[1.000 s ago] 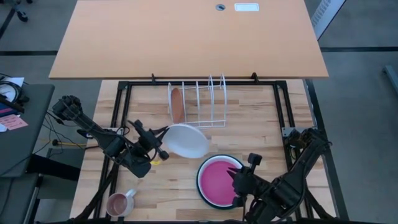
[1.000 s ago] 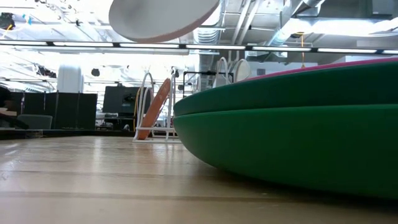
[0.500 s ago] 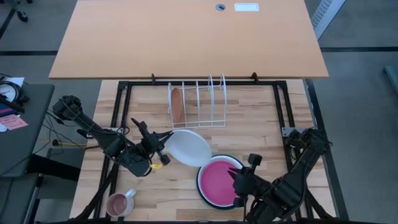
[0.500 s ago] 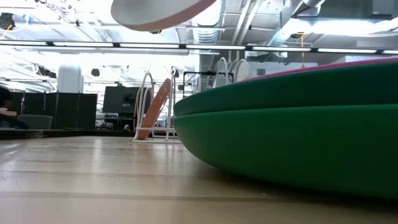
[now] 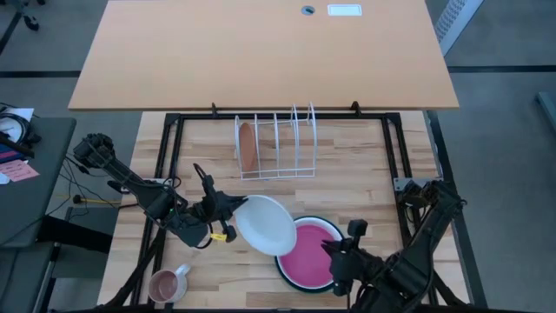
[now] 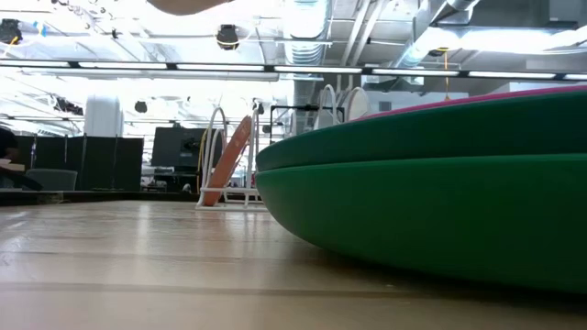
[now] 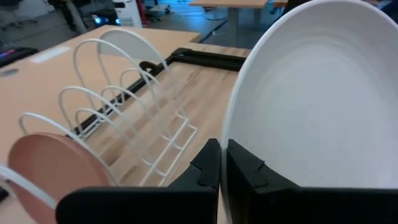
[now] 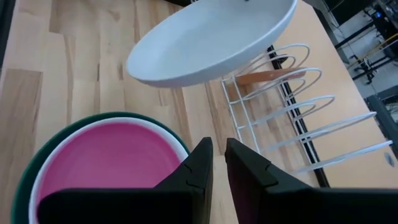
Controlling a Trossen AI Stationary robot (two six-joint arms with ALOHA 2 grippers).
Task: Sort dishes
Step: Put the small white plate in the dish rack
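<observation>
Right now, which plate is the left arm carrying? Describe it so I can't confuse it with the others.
Start at the white wire rack at the table's back; nearer the front lies a stack of plates. The white plate hangs in the air over that stack's left edge, pinched at its rim by the left gripper. It is the only plate off the table.

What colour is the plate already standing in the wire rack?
Orange-brown. The plate stands in the rack's end slot, best seen in the high view.

The dark green plate point(image 6: 431, 202) is cut off by the low view's right edge. The magenta pink plate point(image 5: 314, 256) is partly covered by the white plate point(image 5: 267, 224).
</observation>
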